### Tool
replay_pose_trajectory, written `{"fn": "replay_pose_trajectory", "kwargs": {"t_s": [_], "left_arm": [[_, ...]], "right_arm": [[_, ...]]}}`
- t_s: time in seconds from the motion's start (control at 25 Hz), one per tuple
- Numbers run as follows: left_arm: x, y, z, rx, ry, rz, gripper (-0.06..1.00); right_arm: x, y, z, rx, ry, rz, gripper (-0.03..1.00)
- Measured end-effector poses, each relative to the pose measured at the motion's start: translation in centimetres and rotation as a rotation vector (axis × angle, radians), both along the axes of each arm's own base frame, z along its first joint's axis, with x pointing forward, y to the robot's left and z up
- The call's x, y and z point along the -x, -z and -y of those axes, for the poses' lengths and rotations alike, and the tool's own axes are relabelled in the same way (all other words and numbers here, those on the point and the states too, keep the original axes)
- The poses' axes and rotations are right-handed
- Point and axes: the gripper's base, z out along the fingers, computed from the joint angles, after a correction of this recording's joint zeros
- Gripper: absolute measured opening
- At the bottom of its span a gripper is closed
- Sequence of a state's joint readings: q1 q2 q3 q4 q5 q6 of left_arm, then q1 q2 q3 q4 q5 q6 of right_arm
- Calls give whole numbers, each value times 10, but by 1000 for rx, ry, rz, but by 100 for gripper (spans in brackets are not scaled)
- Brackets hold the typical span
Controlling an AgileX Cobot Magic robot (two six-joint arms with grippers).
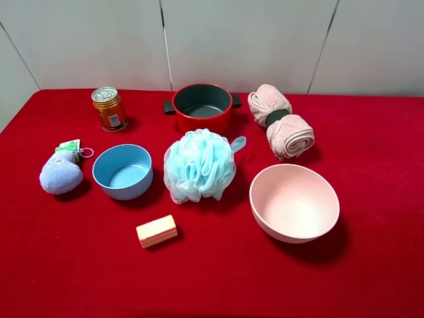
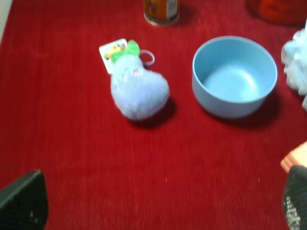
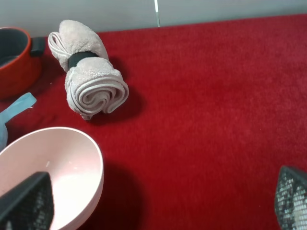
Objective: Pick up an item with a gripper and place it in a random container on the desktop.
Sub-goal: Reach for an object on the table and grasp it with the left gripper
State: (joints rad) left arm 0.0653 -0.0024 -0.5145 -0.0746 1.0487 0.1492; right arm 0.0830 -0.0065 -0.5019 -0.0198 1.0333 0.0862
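The light blue mesh loofah (image 1: 199, 165) lies on the red cloth in the middle of the exterior view, just in front of the red pot (image 1: 202, 106), which stands empty at the back. Its edge shows in the left wrist view (image 2: 297, 62), and its ribbon loop shows in the right wrist view (image 3: 17, 108). The pot's side also shows in the right wrist view (image 3: 14, 57). Neither arm shows in the exterior view. My left gripper (image 2: 158, 206) is open and empty, above the cloth near the plush and the blue bowl. My right gripper (image 3: 158, 203) is open and empty beside the pink bowl.
A light blue bowl (image 1: 122, 171) sits left of the loofah and a larger pink bowl (image 1: 294, 202) to its right. A lavender plush toy (image 1: 61, 173), an orange can (image 1: 109, 108), a rolled pink towel (image 1: 281, 122) and a small pink-and-yellow block (image 1: 157, 231) also lie on the cloth.
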Motion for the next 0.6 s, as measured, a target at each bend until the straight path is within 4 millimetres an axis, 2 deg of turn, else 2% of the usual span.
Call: {"fn": "replay_pose_trajectory", "kwargs": {"t_s": [0.08,0.24,0.4,0.6], "left_arm": [[-2,-8,0,0,0,-1,96],[-18,-25,-1,5,0,-73,96],[-40,-44,-3,4,6,-153,96],[-78,-62,-5,-17,32,-263,96]], "right_arm": [[0,0,0,0,0,0,69],[0,0,0,0,0,0,69],[0,0,0,0,0,0,69],[0,0,0,0,0,0,69]]}}
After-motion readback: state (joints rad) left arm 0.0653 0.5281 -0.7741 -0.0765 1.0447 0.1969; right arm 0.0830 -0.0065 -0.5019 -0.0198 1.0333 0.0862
